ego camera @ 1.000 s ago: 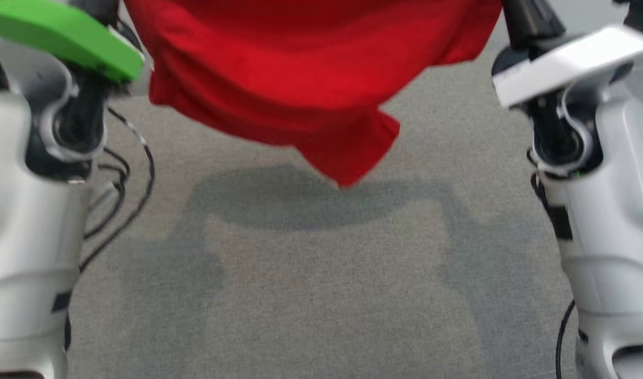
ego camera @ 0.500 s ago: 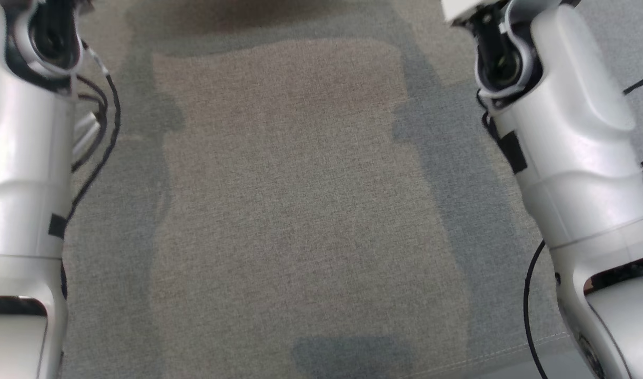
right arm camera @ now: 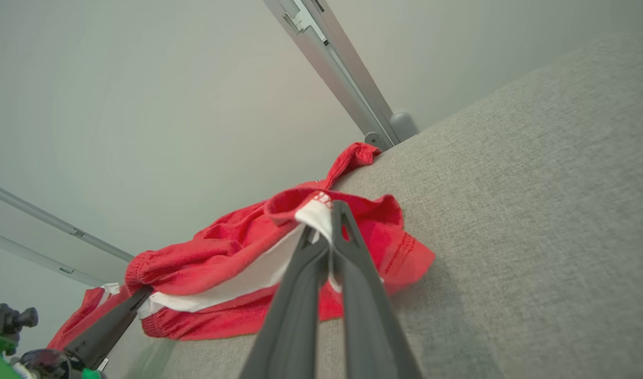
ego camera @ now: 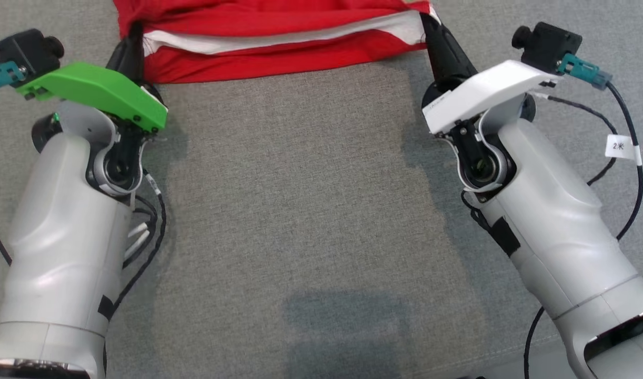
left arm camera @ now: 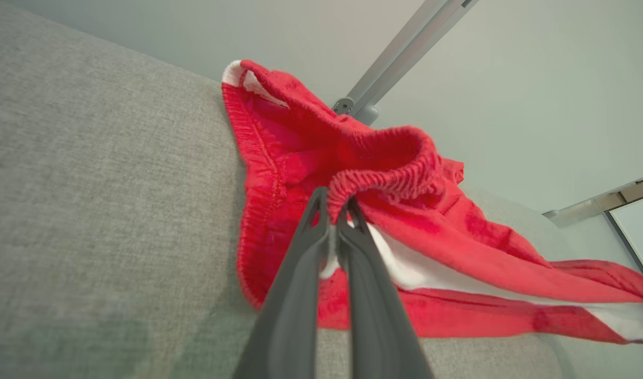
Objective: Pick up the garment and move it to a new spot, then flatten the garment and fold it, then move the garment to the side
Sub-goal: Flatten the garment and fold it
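Both of my grippers are clamped tight on the garment: the left gripper pinches the elastic waistband at one end, and the right gripper pinches the opposite end where the white stripe runs out. The red cloth lies on the far part of the grey fabric-covered table, stretched between my two grips, with a wide bare stretch of table between it and my body. I judge this to be the laying-out and flattening step. The edge between my grippers looks fairly taut from the head camera, but both wrist cameras show the cloth behind it heaped in folds, and one end reaches close to the table's far edge. To do this well, I should hold both grips firm, spread my arms a little so the near edge is straight, and draw the garment low and evenly towards me so the table's friction smooths the bunched part behind. Both arms need to move at the same pace, or the cloth will skew. I should let go only once the whole piece lies flat and well inside the table.
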